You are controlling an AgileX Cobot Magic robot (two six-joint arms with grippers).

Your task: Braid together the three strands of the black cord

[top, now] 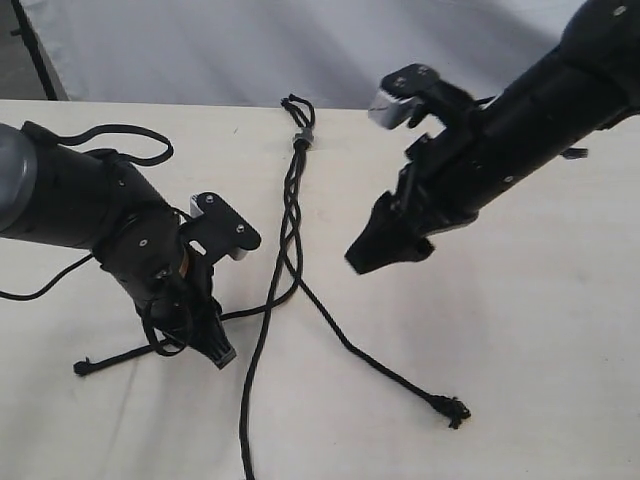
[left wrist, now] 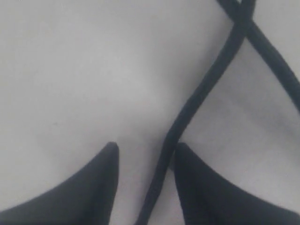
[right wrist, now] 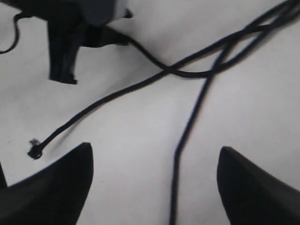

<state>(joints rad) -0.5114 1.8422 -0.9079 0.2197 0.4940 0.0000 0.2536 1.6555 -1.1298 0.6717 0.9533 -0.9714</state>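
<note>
Plainly the braid is only begun. The black cord (top: 291,215) lies down the middle of the counter (top: 520,330), its small knot (top: 303,137) and short loop (top: 297,105) at upper centre. Below the knot the three strands twist loosely round one another, then part near the middle of the frame. The left strand (top: 250,312) swings toward lower left and ends in a knotted tip (top: 82,367). The middle strand (top: 252,380) runs off the bottom edge. The right strand (top: 370,362) slants to its tip (top: 455,410) at lower right.

The step in hand looks like letting go of the left strand after laying it down. The left pincer (top: 210,345) is low at the counter at lower left. In its wrist view the pincer (left wrist: 146,147) has that strand between its fingers, touching one, with a gap on the other side. So it is open about the strand, not clamped.

The next move, I judge, is to bring the right pincer down and close it on the cord without pulling the twists loose.

The right pincer (top: 385,250) hangs above the counter at right of centre, tilted down toward the cord, jaws spread wide and holding nothing. A strand (right wrist: 180,154) lies beneath it; which one I cannot tell.
</note>
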